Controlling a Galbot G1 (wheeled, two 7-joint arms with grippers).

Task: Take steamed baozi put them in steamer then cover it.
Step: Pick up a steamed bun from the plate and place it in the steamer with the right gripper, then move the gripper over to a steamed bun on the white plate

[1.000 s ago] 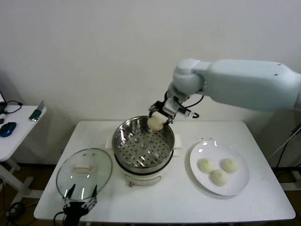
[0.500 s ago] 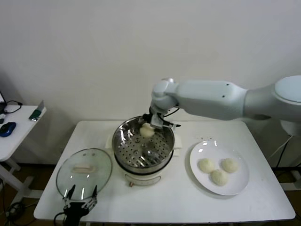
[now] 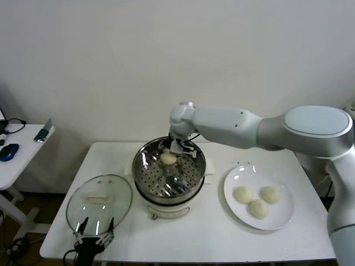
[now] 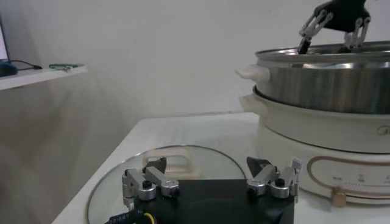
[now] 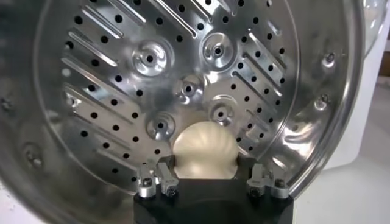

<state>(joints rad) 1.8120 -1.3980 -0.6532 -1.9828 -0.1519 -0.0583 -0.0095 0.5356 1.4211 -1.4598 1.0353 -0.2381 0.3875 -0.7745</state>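
White rectangular table [image 3: 211, 233] carries all items. Round shiny stainless-steel steamer [image 3: 145, 160] with perforated tray sits on its cream-white electric base, directly below the right gripper [image 3: 173, 149]; right arm reaches in from the robot's right, over the pot's far rim. Round clear glass cover [image 3: 99, 200] with metal rim and cream-white oblong handle lies flat on the table, just ahead of the left gripper [image 3: 95, 235], which hovers low at the near table edge with its jaws spread wide and nothing between them; steamer stands beyond and to the right of those jaws. Flat round white plate [image 3: 230, 202] sits well to the right of the right gripper's jaws, beside the steamer, holding three small cream-white dough buns [image 3: 258, 207]. Fourth cream-white steamed baozi [image 5: 205, 151] lies between the right gripper's jaws, low over the perforated tray at the far side of the pot. Right jaws stand partly apart, flanking the bun; cannot tell whether they grip it or whether it rests on the tray.
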